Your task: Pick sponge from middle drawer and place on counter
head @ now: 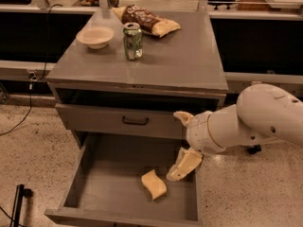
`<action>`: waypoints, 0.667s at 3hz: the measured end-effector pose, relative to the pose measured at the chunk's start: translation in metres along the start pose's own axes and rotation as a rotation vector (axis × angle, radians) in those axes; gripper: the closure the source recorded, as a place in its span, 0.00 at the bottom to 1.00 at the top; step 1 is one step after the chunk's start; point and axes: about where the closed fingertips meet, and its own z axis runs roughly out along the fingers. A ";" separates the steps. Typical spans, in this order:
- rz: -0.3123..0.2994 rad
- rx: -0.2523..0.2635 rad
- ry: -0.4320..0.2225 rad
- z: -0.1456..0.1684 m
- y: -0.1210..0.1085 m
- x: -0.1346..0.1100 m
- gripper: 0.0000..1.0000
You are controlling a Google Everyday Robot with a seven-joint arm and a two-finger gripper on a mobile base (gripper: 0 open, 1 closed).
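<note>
Only one sponge [154, 184], tool [173, 145] beside it.

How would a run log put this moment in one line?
gripper: fingers open, over drawer near sponge | sponge: on drawer floor, not held | drawer: open | counter: bowl, can, snack bag
</note>
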 end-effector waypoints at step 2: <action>0.022 -0.006 0.040 0.041 0.009 0.025 0.00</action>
